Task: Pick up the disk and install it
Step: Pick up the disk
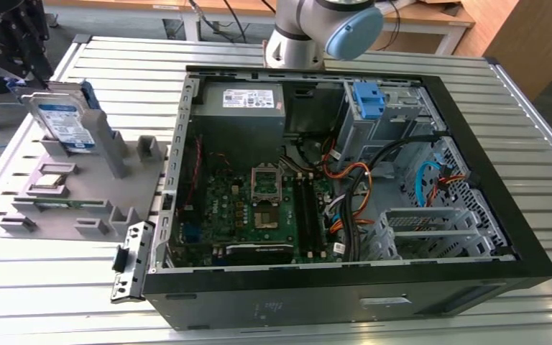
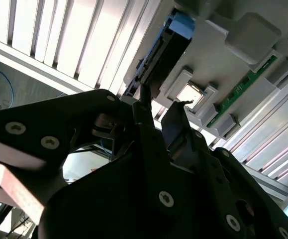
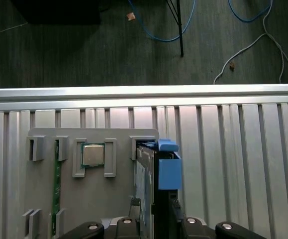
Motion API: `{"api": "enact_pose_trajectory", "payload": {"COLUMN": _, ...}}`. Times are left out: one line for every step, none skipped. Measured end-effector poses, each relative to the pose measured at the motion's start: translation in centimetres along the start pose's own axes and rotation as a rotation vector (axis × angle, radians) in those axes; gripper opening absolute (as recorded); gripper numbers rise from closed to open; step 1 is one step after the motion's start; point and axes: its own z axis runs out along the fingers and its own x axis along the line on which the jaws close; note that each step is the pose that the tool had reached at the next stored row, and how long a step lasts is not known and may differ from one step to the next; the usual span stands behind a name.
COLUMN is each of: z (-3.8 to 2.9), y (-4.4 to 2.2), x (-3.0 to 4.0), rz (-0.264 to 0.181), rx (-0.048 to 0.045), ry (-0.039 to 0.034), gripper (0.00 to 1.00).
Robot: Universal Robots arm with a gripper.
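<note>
The disk [image 1: 65, 118] stands upright on its edge in a slot of the grey fixture [image 1: 94, 183], at the exterior view's left. It is silver with a white-and-blue label and blue side rails. My black gripper [image 1: 22, 72] hangs just above its far top corner. In the first wrist view the disk [image 3: 146, 179] shows edge-on with its blue rail [image 3: 169, 172], and my gripper [image 3: 153, 203] is open, with one fingertip on each side of it. In the second wrist view my gripper [image 2: 159, 104] points at the dark disk edge [image 2: 158, 59], with a gap between the fingers.
The open computer case [image 1: 506, 215] takes up the middle of the slatted metal table, with a blue bracket [image 1: 367, 97] in its drive cage and the grey power supply [image 1: 242, 97] at the back. The fixture also holds a processor chip [image 3: 92, 154] and a green memory stick [image 3: 56, 189]. The table edge [image 3: 144, 92] is close by.
</note>
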Motion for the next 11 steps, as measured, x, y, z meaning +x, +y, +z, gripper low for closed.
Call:
{"api": "enact_pose_trajectory", "payload": {"z": -0.02, "y": 0.00, "x": 0.00, "rz": 0.000, "rx": -0.0003, "ry": 0.0002, "gripper": 0.36}}
{"api": "enact_pose_trajectory", "payload": {"z": -0.03, "y": 0.00, "x": 0.00, "rz": 0.000, "rx": -0.0004, "ry": 0.0002, "gripper": 0.36}}
{"api": "enact_pose_trajectory", "payload": {"z": -0.02, "y": 0.00, "x": 0.00, "rz": 0.000, "rx": -0.0003, "ry": 0.0001, "gripper": 0.36}}
{"api": "enact_pose_trajectory", "payload": {"z": -0.02, "y": 0.00, "x": 0.00, "rz": 0.000, "rx": -0.0003, "ry": 0.0001, "gripper": 0.36}}
{"api": "enact_pose_trajectory", "payload": {"z": -0.03, "y": 0.00, "x": 0.00, "rz": 0.000, "rx": -0.0003, "ry": 0.0002, "gripper": 0.36}}
{"api": "enact_pose_trajectory", "payload": {"z": -0.03, "y": 0.00, "x": 0.00, "rz": 0.000, "rx": -0.0003, "ry": 0.0002, "gripper": 0.37}}
{"api": "enact_pose_trajectory", "payload": {"z": -0.03, "y": 0.01, "x": 0.00, "rz": 0.000, "rx": -0.0003, "ry": 0.0002, "gripper": 0.37}}
{"api": "enact_pose_trajectory", "payload": {"z": -0.04, "y": 0.00, "x": 0.00, "rz": 0.000, "rx": -0.0004, "ry": 0.0002, "gripper": 0.43}}
{"api": "enact_pose_trajectory", "payload": {"z": -0.04, "y": 0.01, "x": 0.00, "rz": 0.000, "rx": -0.0003, "ry": 0.0002, "gripper": 0.43}}
{"api": "enact_pose_trajectory", "payload": {"z": -0.04, "y": 0.00, "x": -0.01, "rz": 0.000, "rx": -0.0003, "ry": 0.0002, "gripper": 0.49}}
{"api": "enact_pose_trajectory", "payload": {"z": -0.03, "y": 0.00, "x": 0.00, "rz": 0.000, "rx": -0.0004, "ry": 0.0002, "gripper": 0.49}}
